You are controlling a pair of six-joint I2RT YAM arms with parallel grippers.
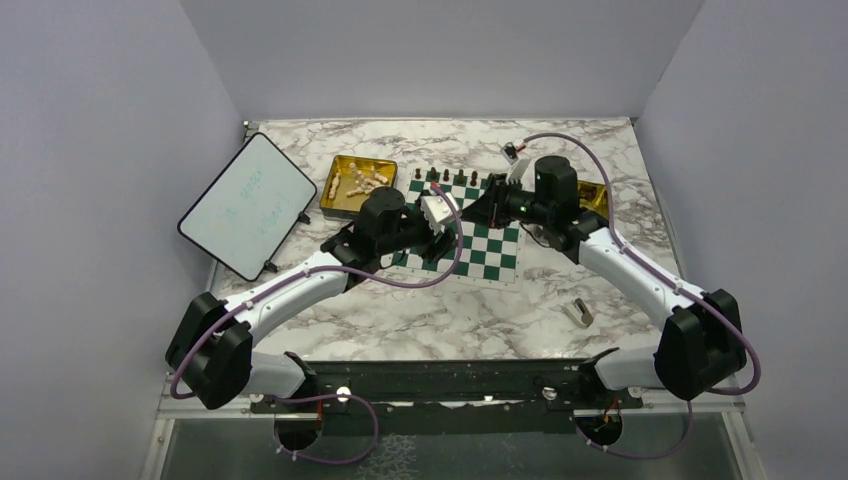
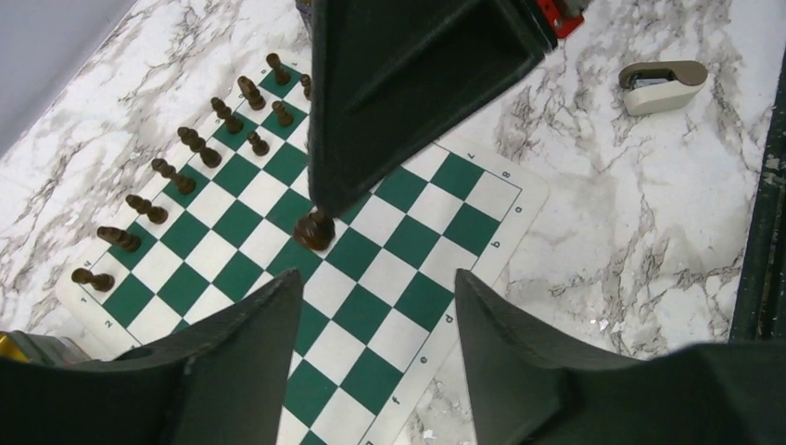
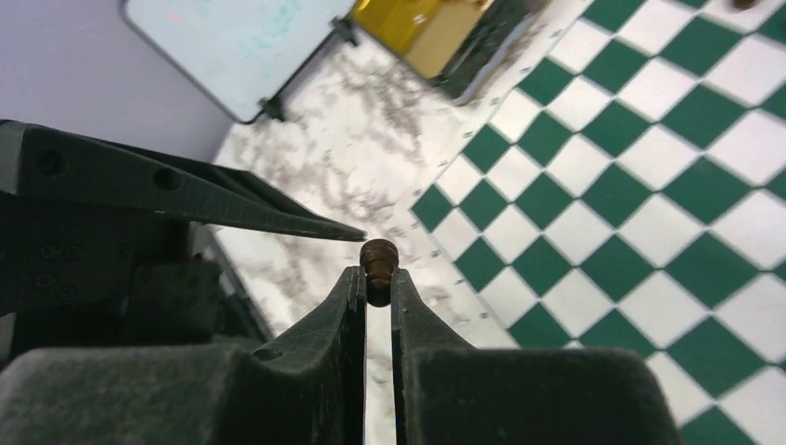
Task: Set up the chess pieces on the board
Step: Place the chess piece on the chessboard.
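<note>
The green and white board (image 1: 492, 250) lies mid-table. Several dark chess pieces (image 2: 190, 141) stand in two rows along its far edge (image 1: 446, 177). My right gripper (image 3: 378, 278) is shut on a dark brown piece (image 3: 379, 255), held by its top. In the left wrist view that piece (image 2: 315, 229) hangs high above the board, under the right gripper's fingers (image 2: 371, 139). My left gripper (image 2: 375, 283) is open with nothing between its fingers, hovering over the board's near side. Both grippers meet over the board (image 1: 437, 212) (image 1: 490, 208). Cream pieces (image 1: 362, 180) lie in a gold tray.
A gold tray (image 1: 338, 199) sits left of the board and another (image 1: 598, 195) is partly hidden behind the right arm. A white tablet (image 1: 247, 205) leans at the left. A small grey-beige block (image 1: 580, 312) lies on the marble at the right.
</note>
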